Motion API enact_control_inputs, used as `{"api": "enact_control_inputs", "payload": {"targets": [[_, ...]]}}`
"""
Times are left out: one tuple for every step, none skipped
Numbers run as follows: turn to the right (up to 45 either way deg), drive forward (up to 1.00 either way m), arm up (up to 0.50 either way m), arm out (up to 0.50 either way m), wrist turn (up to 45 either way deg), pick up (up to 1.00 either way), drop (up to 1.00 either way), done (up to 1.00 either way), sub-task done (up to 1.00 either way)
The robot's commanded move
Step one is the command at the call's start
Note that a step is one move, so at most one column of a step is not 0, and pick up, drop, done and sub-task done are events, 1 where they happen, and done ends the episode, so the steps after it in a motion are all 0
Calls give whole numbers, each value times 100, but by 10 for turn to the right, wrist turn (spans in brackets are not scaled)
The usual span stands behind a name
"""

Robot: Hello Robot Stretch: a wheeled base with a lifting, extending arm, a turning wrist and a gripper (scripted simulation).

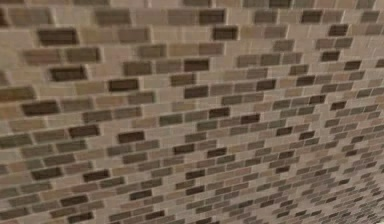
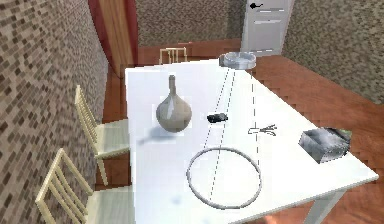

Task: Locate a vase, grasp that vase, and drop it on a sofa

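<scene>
Item: vase (image 2: 173, 108), pale and bulbous, is standing upright on the white table (image 2: 205, 85), left of centre. Gripper state: cannot tell. Handling advice: the base is probably needing a slight forward shift before the arm starts extending toward the narrow neck.

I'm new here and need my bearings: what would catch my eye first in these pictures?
A tan vase with a round belly stands upright on the long white table in the arm side view, left of middle. The forward view faces a brick wall.
</scene>
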Motion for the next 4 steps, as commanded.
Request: {"api": "enact_control_inputs", "payload": {"targets": [[0, 0, 38, 0, 0, 0, 0, 0, 0], [0, 0, 0, 50, 0, 0, 0, 0, 0], [0, 0, 0, 0, 450, 0, 0, 0, 0], [0, 0, 0, 0, 450, 0, 0, 0, 0]]}}
